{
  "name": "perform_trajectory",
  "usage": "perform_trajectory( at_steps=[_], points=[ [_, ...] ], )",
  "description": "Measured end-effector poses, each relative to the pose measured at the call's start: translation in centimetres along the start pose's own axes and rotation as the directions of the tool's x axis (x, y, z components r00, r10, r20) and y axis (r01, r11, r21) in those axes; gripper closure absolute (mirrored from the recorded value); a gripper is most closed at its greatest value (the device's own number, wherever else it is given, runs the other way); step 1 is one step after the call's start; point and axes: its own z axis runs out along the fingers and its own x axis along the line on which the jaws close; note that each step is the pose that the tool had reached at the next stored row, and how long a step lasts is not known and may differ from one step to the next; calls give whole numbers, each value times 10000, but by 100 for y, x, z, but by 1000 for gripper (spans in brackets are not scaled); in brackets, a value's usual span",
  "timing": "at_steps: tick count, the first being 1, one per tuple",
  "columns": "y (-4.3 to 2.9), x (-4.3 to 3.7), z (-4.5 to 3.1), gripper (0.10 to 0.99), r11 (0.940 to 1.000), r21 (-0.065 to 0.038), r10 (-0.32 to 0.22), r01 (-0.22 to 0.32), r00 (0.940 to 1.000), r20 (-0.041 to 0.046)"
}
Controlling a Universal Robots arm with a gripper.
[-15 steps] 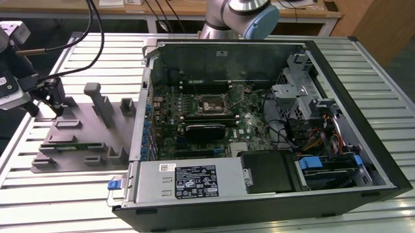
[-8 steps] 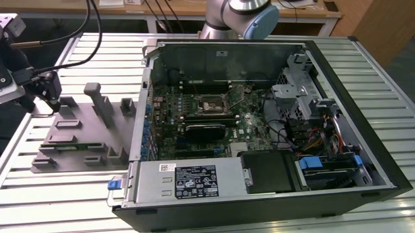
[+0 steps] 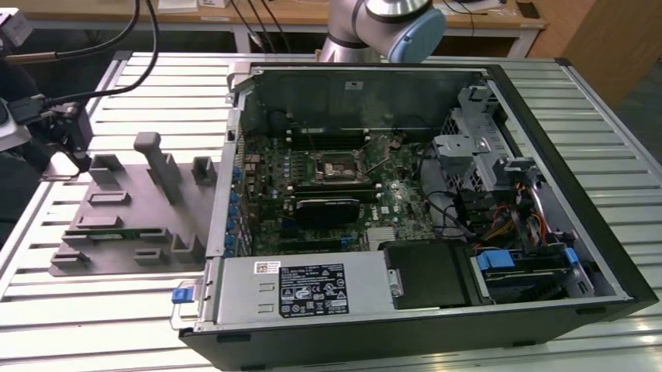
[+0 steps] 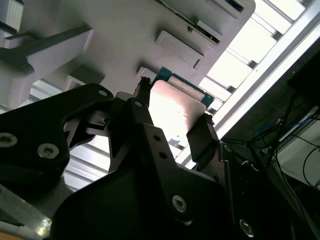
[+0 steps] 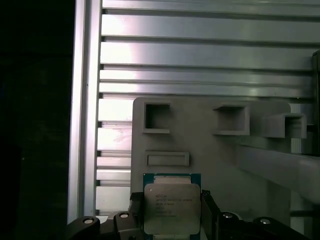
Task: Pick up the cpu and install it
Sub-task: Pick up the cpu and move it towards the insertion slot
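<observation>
— Sitting between the fingers, is it, the cpu (image 5: 171, 209)?

— Yes. In both wrist views the gripper (image 5: 171, 220) is gripping it from two opposite sides. A dark finger (image 5: 207, 212) is pressing on each edge, and the jaws are standing only as wide as the chip itself. Its silver top is facing the first wrist view, with a thin green rim showing around it.

— And where is it being held?

— Over the grey fixture tray (image 5: 220, 150), near the tray's edge and just beside a shallow rectangular recess (image 5: 167, 159). It's not touching the tray but is held well clear of it.

— Where is the tray lying?

— On the slatted metal table (image 3: 93, 302), at the exterior view's left of the open computer case (image 3: 579, 194). Inside the case the motherboard's socket (image 3: 336, 167) is sitting well apart from the tray, and the arm's base (image 3: 377, 23) is standing behind the case.
</observation>
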Motion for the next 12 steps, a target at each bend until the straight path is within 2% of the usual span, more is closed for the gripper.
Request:
perform_trajectory(
  at_steps=[11, 12],
  points=[
    [10, -6, -216, 541, 10000, -1, 0, 0, 10000, 1],
    [13, -8, -273, 541, 10000, 0, 0, 0, 10000, 1]
  ],
)
